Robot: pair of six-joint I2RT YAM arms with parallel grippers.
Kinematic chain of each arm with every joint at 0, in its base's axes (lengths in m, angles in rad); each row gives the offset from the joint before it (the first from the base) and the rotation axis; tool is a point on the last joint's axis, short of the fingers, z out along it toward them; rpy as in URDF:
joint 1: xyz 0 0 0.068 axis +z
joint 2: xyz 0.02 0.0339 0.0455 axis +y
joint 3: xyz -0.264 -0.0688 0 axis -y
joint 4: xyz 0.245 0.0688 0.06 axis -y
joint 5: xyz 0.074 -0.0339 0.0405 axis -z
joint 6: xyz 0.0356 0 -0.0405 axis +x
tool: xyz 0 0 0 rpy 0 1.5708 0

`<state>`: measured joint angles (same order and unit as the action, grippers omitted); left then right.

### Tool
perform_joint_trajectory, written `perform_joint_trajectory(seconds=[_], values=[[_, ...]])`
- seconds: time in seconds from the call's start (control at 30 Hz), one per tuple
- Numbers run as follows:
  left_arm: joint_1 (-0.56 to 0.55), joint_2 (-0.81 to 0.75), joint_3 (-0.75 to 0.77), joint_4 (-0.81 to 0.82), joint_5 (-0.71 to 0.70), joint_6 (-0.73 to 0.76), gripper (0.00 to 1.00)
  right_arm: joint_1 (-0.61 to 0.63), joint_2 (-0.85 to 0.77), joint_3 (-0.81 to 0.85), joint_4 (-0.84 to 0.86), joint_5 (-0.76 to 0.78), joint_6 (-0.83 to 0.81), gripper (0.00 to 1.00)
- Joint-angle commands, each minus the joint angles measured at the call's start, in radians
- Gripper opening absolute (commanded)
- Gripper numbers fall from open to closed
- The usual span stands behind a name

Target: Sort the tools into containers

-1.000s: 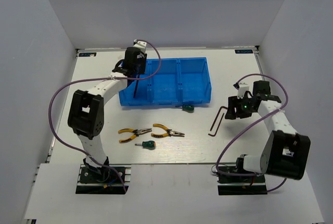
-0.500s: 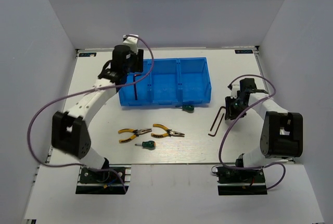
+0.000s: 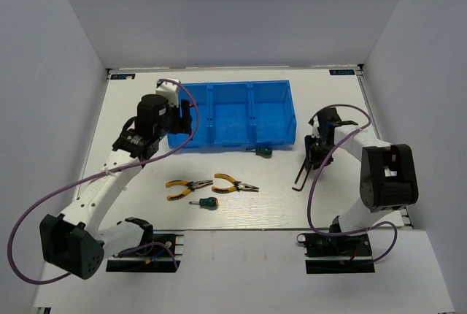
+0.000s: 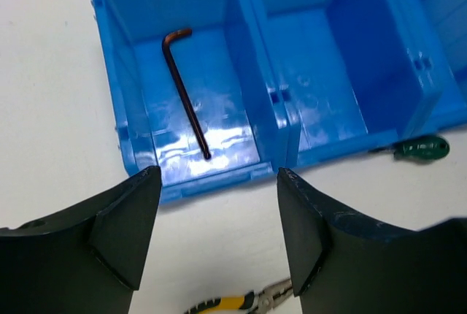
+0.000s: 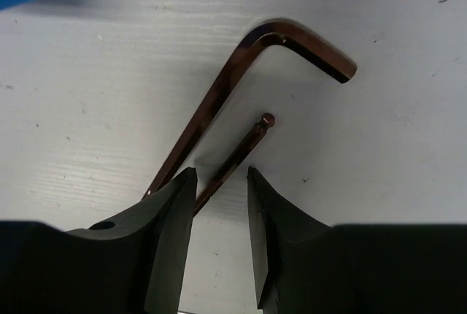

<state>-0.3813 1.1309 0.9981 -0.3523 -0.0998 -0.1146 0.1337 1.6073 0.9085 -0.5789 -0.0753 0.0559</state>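
The blue tray [image 3: 248,91] lies at the table's back middle. One dark hex key [image 4: 186,95] lies in its left compartment [image 4: 219,51]. My left gripper [image 3: 181,124] is open and empty, just in front of the tray's left end [image 4: 217,175]. My right gripper [image 3: 312,155] is low over the second hex key [image 3: 301,174] on the table. In the right wrist view the L-shaped key [image 5: 241,80] lies beside a thin ball-tipped rod [image 5: 244,146] that runs between the narrowly open jaws [image 5: 221,175].
Two yellow-handled pliers [image 3: 188,187] [image 3: 235,184] and a green screwdriver [image 3: 204,203] lie on the table's near middle. Another green screwdriver [image 3: 262,152] lies against the tray's front wall and shows in the left wrist view [image 4: 419,147]. White walls enclose the table.
My left gripper has let go of the hex key into the left compartment and drawn back toward the near left. My right gripper has moved left and down onto the table's hex key.
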Motion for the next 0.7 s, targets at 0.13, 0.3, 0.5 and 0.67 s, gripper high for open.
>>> perform_joint_trajectory(seconds=[0.13, 0.3, 0.5, 0.67], values=[[-0.007, -0.089, -0.033, -0.070, 0.052, -0.036, 0.75, 0.047, 0.048, 0.013, 0.013, 0.152, 0.114, 0.36], [-0.016, -0.103, -0.056, -0.079, 0.072, -0.068, 0.75, 0.076, 0.078, -0.023, 0.031, 0.166, 0.145, 0.13], [-0.025, -0.143, -0.067, -0.103, 0.041, -0.068, 0.75, 0.070, 0.077, -0.034, 0.022, 0.175, 0.160, 0.00], [-0.025, -0.154, -0.078, -0.103, 0.041, -0.068, 0.75, 0.063, 0.046, 0.026, -0.047, 0.144, 0.151, 0.00]])
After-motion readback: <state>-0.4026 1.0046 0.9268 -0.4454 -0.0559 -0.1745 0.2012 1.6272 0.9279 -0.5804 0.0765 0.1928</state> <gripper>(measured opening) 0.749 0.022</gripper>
